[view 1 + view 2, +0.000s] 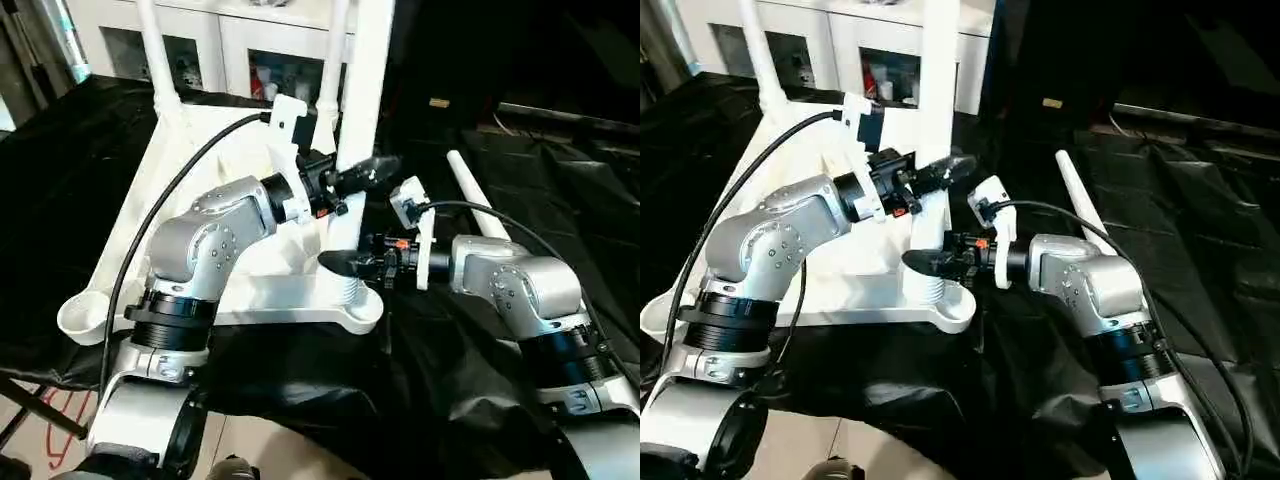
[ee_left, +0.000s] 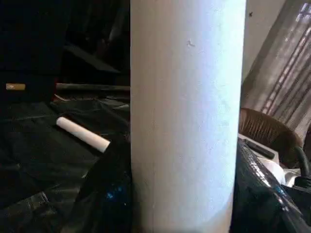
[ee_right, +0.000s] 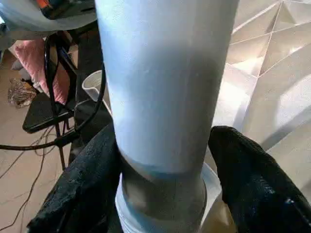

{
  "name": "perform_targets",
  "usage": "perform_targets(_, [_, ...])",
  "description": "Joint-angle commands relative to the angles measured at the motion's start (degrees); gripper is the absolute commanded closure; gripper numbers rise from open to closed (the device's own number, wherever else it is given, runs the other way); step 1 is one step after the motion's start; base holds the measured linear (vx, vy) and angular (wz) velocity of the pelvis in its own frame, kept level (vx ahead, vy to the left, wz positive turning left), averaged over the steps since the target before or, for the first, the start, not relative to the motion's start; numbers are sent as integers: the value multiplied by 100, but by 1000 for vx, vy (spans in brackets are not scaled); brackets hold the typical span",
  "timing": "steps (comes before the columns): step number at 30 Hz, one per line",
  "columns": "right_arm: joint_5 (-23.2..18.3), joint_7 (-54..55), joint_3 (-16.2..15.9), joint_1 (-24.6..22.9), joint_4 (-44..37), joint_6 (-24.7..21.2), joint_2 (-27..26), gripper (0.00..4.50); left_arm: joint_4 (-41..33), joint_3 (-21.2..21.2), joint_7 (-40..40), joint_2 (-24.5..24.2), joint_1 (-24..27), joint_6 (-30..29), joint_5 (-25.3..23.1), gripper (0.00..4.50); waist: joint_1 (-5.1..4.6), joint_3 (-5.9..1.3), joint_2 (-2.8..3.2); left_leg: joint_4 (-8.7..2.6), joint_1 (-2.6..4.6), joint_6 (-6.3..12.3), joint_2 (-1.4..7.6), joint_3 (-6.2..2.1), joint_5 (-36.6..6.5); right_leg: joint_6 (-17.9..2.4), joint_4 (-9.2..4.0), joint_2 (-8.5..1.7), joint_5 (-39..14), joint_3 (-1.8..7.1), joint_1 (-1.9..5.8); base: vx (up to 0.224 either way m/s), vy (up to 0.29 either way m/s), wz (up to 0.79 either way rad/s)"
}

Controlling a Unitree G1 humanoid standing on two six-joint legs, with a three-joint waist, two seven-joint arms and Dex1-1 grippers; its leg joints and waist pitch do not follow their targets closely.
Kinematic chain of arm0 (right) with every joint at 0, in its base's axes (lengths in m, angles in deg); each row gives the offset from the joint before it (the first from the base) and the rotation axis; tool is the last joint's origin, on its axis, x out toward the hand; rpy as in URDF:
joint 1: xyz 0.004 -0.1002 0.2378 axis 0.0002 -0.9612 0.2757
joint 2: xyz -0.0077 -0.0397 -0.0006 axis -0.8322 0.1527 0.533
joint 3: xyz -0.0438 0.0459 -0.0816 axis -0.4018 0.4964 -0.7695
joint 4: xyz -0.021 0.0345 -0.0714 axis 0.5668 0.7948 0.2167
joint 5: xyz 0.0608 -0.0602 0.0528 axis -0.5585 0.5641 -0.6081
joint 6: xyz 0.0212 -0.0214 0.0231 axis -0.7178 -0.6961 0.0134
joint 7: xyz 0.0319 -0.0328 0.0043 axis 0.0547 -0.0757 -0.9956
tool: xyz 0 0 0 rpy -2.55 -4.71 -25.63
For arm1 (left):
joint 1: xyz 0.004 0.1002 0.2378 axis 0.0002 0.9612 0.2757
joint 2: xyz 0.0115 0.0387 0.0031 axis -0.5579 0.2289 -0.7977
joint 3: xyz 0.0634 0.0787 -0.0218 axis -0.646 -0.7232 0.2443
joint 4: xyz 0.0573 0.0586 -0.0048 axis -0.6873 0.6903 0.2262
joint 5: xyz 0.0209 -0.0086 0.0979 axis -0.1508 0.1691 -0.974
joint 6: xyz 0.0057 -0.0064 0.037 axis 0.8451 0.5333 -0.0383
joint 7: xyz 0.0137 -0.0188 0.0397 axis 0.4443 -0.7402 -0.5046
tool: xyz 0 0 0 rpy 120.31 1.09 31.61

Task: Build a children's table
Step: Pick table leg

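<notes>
At the near corner socket of the upturned tabletop, an upright leg stands, clamped by the left end effector. The left end effector grips it higher up, and the right end effector has yet to close near its ribbed base. A loose leg lies on the black sheet nearby.

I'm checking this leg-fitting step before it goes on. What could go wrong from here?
1. The leg stands in the corner socket with its thread partly exposed; it could cross-thread or tilt.
2. The left gripper clamps the leg high and the right, low, has yet to close, so uneven turning may lift the tabletop.
3. The spare leg might roll.
</notes>
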Motion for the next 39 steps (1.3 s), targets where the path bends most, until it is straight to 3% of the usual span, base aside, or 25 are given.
perform_targets(1, [-15, -4, 3, 134, -116, -79, 77, 150, -206, -92, -127, 20, -16, -70, 120, 264, 13, -447, -24, -330, 68, 55, 210, -56, -609, -877, -375, -477, -936, 291, 353, 0, 0, 0])
perform_targets(14, [-71, -54, -11, 84, -107, -145, 26, 150, -424, -185, -348, 43, 77, -143, 230, 264, 17, -440, -35, -332, 65, 23, 211, -57, -675, -819, -393, -486, -1157, 291, 354, 0, 0, 0])
perform_targets(15, [-71, -48, -2, 91, -99, -145, 17, 179, -452, -197, -379, 25, 87, -167, 244, 264, 16, -441, -31, -334, 66, 17, 216, -61, -658, -813, -389, -484, -1140, 289, 351, 0, 0, 0])
perform_targets(24, [-77, -78, 6, 126, -30, -121, 10, 244, -460, -212, -407, 25, 92, -175, 230, 264, 17, -445, -37, -332, 71, 17, 218, -61, -618, -833, -371, -483, -1014, 290, 350, 0, 0, 0])
perform_targets(29, [-59, -64, 2, 115, -17, -75, -13, 253, -408, -240, -287, 12, 86, -39, 70, 265, 18, -444, -41, -333, 73, 6, 217, -61, -641, -857, -372, -482, -986, 290, 350, 0, 0, 0])
perform_targets(31, [-40, -50, 3, 106, -6, -19, -28, 254, -353, -219, -216, 22, 70, -39, 38, 209, 19, -446, -36, -332, 73, -3, 219, -63, -645, -845, -371, -483, -990, 291, 351, 0, 0, 0])
perform_targets(34, [-6, 0, 27, 85, 16, 108, -73, 255, -384, -150, -293, 45, 73, -116, 180, 186, 17, -448, -31, -330, 71, -13, 216, -61, -632, -872, -368, -486, -948, 292, 351, 0, 0, 0])
perform_targets(35, [-6, 20, 49, 76, 20, 155, -96, 256, -391, -134, -270, 54, 75, -54, 158, 160, 15, -449, -27, -330, 70, -20, 215, -62, -638, -883, -365, -486, -945, 290, 350, 0, 0, 0])
perform_targets(37, [-53, 176, 205, 26, 30, 313, -244, 256, -236, 63, -54, 191, 65, 538, -5, 152, 12, -449, -25, -331, 68, -14, 219, -64, -668, -894, -377, -489, -927, 290, 353, 0, 0, 0])
perform_targets(39, [-79, 246, 269, 2, 23, 353, -304, 256, -183, 246, -4, 292, 49, 746, 85, 149, 9, -453, -11, -328, 64, -33, 216, -65, -679, -925, -382, -487, -850, 291, 364, 0, 0, 0])
